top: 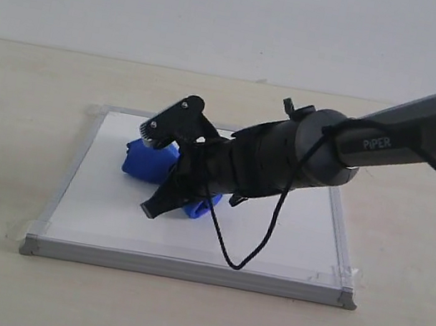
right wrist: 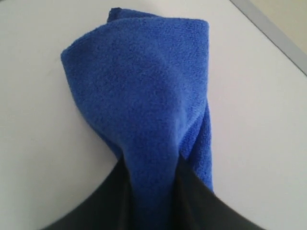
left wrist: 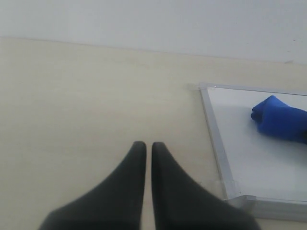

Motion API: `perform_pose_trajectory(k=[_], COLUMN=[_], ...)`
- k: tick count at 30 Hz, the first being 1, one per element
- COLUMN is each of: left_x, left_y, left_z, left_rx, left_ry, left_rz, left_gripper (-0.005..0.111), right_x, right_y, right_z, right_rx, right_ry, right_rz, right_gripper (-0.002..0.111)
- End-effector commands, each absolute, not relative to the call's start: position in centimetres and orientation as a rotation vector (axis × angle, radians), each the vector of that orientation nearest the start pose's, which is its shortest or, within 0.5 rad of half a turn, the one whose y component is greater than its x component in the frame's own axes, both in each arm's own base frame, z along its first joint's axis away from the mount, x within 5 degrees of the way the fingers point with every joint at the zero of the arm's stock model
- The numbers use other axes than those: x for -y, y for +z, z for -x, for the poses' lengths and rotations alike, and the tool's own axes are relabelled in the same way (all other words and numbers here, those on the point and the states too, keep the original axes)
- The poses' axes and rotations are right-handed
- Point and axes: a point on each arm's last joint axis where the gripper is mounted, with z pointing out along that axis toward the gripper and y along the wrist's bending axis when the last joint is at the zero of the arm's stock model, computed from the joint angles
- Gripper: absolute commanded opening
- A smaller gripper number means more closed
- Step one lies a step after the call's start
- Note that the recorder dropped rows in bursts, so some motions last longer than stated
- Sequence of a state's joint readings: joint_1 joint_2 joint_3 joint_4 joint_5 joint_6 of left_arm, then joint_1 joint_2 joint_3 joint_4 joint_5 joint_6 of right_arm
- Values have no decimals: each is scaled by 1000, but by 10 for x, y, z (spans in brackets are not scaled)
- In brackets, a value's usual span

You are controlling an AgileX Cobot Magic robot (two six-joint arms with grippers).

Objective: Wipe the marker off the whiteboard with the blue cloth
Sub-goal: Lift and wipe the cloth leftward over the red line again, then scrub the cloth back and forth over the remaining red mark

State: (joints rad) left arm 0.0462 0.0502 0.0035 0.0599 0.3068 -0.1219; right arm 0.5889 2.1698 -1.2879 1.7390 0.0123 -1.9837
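1. One cloth (top: 147,159) is the thing to handle. It is soft, light microfibre, bunched into a thick fold, and will give and drag rather than slide stiffly.
2. It lies on the board (top: 299,228), toward the far left part of it, touching the white surface.
3. Right gripper (top: 157,171): clenched on the cloth. In the wrist view a fold of the cloth (right wrist: 144,96) runs down between the dark jaws.
4. Hold: pinching the gathered middle looks sound. A loose edge would likely fold over and wipe poorly.
5. Left gripper (left wrist: 146,144): fingers nearly together with only a slit between them, holding nothing, over the table (left wrist: 72,96) beside the board's (left wrist: 240,143) corner.
6. No red marker line shows in any view. It may sit under the arm or the cloth (left wrist: 280,122).
7. Board: stiff, flat and smooth, taped at its corners, so it should stay put under light pressure.
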Motion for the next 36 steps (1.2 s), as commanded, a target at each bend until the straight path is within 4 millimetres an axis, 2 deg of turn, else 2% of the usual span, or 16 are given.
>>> perform_pose_trajectory(k=[1, 3, 5, 8, 10, 12, 14, 21, 22, 25, 31, 36], left_x=[-4, -4, -4, -4, -4, -4, -4, -4, -4, -4, -4, -4], left_y=[184, 184, 184, 184, 184, 184, 184, 184, 184, 184, 184, 184], left_z=[-57, -57, -57, -57, -57, -57, -57, -57, -57, -57, -57, -57], left_rx=[-1818, -1818, -1818, -1818, -1818, -1818, -1818, -1818, -1818, -1818, -1818, -1818], left_ry=[0, 0, 0, 0, 0, 0, 0, 0, 0, 0, 0, 0], left_rz=[116, 116, 116, 116, 116, 116, 116, 116, 116, 116, 116, 116], left_gripper=[4, 4, 4, 4, 4, 4, 4, 4, 4, 4, 4, 4], right_x=[-249, -249, -248, -248, -247, -246, -245, -245, -245, -236, -199, -196], right_y=[131, 142, 142, 141, 139, 138, 138, 138, 138, 133, 144, 151], right_z=[-366, -365, -366, -365, -367, -367, -368, -368, -368, -368, -395, -399], right_rx=[-2141, -2147, -2185, -2206, -2241, -2230, -2242, -2243, -2237, -2252, -2339, -2364], right_ry=[199, 233, 317, 323, 336, 314, 330, 331, 323, 150, 6, -46], right_rz=[906, 835, 742, 730, 622, 665, 609, 607, 624, 795, 661, 716], right_gripper=[0, 0, 0, 0, 0, 0, 0, 0, 0, 0, 0, 0])
